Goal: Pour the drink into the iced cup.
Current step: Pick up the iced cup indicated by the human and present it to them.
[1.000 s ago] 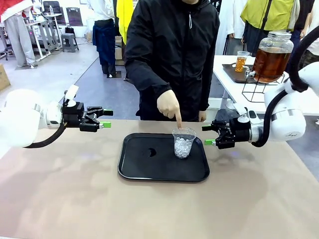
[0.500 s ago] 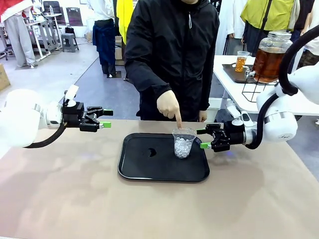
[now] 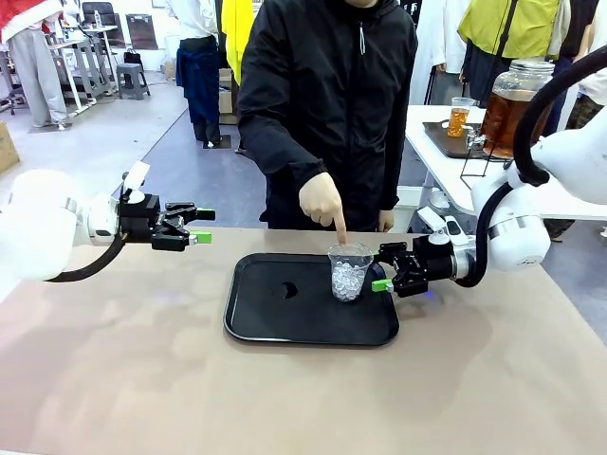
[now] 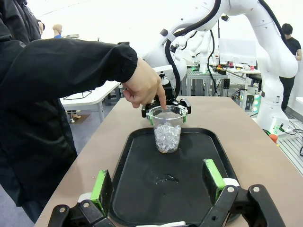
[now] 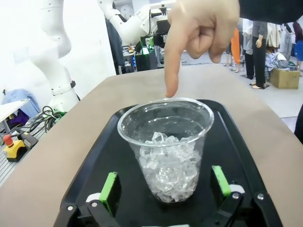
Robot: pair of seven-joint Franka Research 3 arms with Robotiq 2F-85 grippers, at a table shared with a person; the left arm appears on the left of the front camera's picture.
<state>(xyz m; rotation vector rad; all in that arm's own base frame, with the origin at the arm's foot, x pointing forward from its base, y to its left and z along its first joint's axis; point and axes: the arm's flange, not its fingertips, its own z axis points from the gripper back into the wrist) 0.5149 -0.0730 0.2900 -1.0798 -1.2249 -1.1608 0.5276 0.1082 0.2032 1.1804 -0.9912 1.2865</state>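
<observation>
Front view: the right end effector (image 3: 382, 267), spread wide, extends level just beside the iced cup (image 3: 349, 272) on the tray (image 3: 275, 327); the drink (image 3: 498, 118) stands in a jar (image 3: 517, 81) far behind. Left wrist view: the left end effector (image 4: 156, 177) gapes wide, cup well ahead. Right wrist view: pads (image 5: 110, 188) flank the cup without touching it.

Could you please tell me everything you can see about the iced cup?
The iced cup is clear and thin-walled, apparently plastic, and tapers toward its base. It stands upright on the right part of a black tray, about half full of ice pieces, with no liquid apparent. A person's index finger points down at its far rim; contact can't be confirmed. The robot's right hand is open, its green-padded fingers flanking the cup without touching it.
</observation>
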